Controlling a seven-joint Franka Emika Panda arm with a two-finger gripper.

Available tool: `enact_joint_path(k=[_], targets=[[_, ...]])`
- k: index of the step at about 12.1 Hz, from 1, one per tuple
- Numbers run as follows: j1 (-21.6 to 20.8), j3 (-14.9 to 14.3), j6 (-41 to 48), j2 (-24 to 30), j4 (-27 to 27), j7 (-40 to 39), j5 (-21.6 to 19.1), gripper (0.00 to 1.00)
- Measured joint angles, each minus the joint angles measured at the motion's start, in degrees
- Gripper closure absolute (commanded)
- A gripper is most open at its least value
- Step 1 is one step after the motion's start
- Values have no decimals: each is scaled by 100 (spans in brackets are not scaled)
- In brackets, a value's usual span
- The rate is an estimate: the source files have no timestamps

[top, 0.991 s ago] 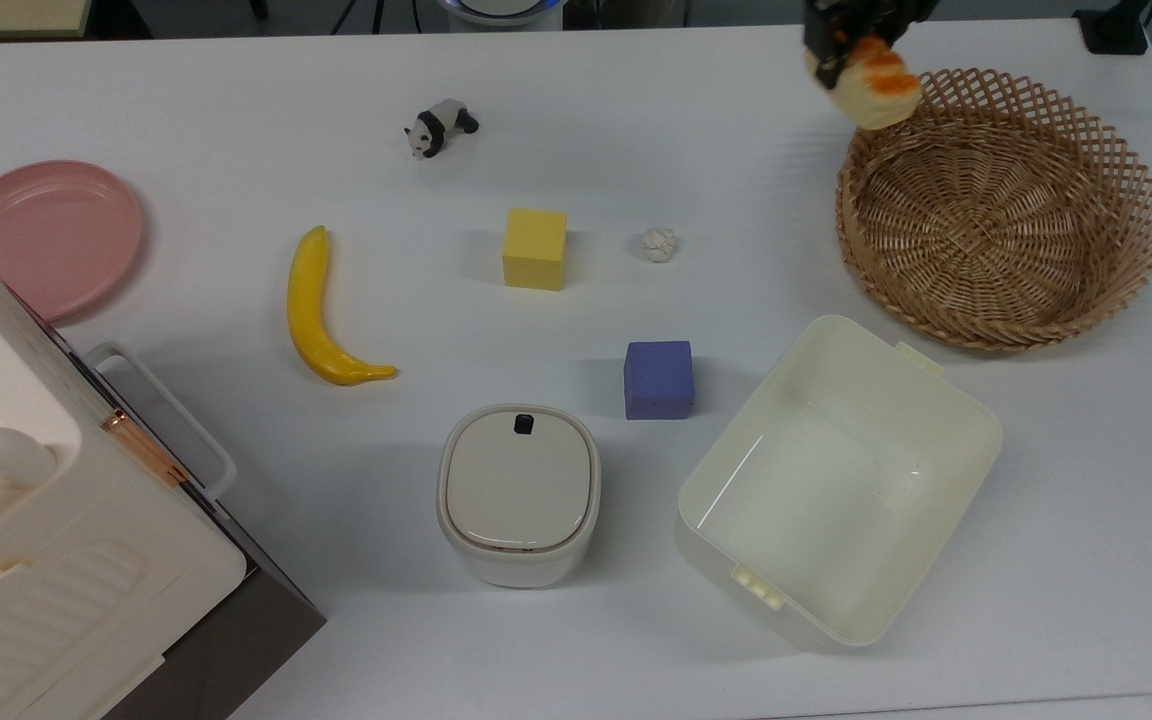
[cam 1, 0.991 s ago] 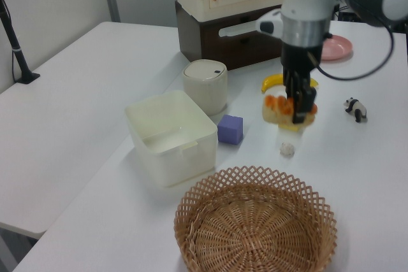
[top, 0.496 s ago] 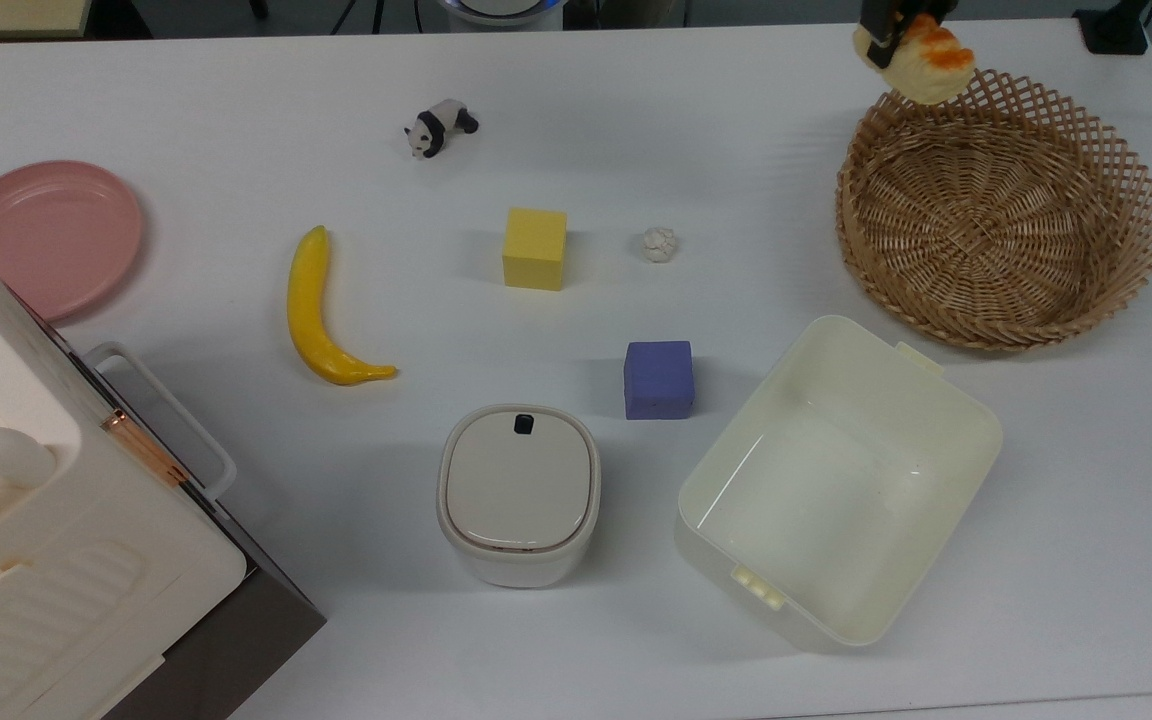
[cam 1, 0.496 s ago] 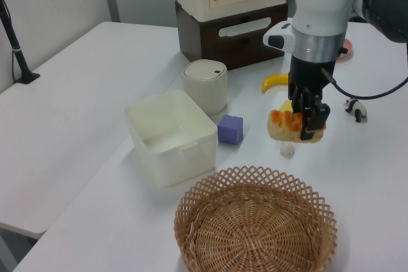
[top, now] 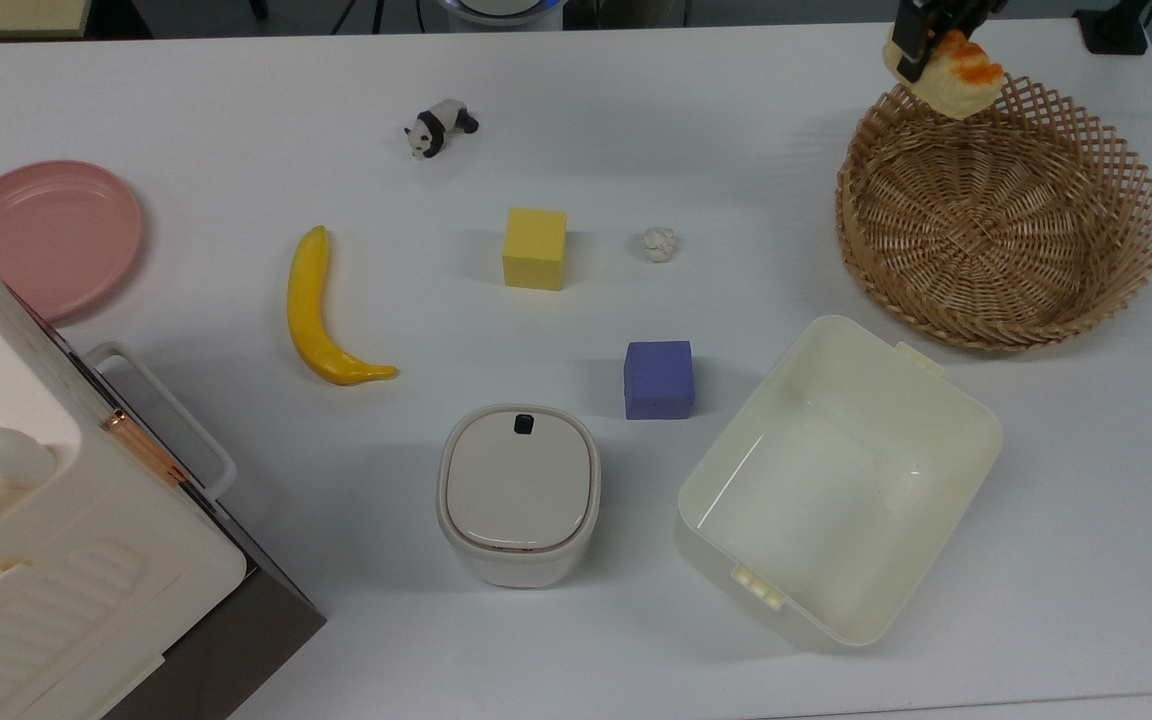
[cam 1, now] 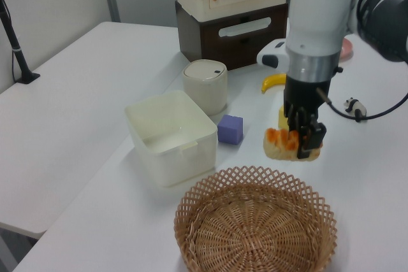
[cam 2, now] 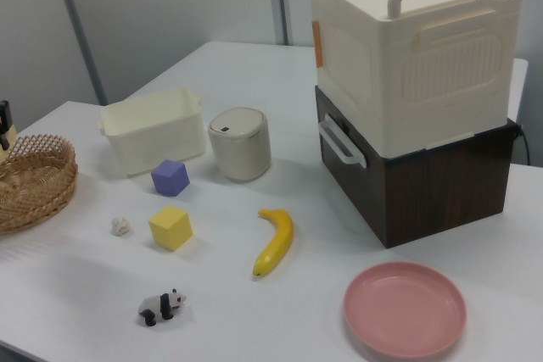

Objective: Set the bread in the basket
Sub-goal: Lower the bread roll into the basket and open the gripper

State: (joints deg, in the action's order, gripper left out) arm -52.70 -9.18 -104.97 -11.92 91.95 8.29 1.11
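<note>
My 2 fingers clamp the bread [cam 1: 288, 145], my gripper [cam 1: 305, 143] holding it in the air at the basket's [cam 1: 255, 234] lattice rim.

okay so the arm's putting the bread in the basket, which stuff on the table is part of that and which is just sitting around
Part of the job:
bread, held in the gripper near the basket's rim
basket

Just lying about:
banana
yellow cube
purple cube
white lumpy ball
toy panda
pink plate
cream tub
lidded canister
stacked cabinet
</note>
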Motion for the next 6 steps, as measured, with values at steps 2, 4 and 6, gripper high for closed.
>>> enact_joint_path(k=[2,4,6], targets=[[-8,-1,-43,-149,-56,6,-52,48],[-39,4,-231,-366,-105,159,-58,48],[-104,4,-503,-678,-123,340,-58,48]])
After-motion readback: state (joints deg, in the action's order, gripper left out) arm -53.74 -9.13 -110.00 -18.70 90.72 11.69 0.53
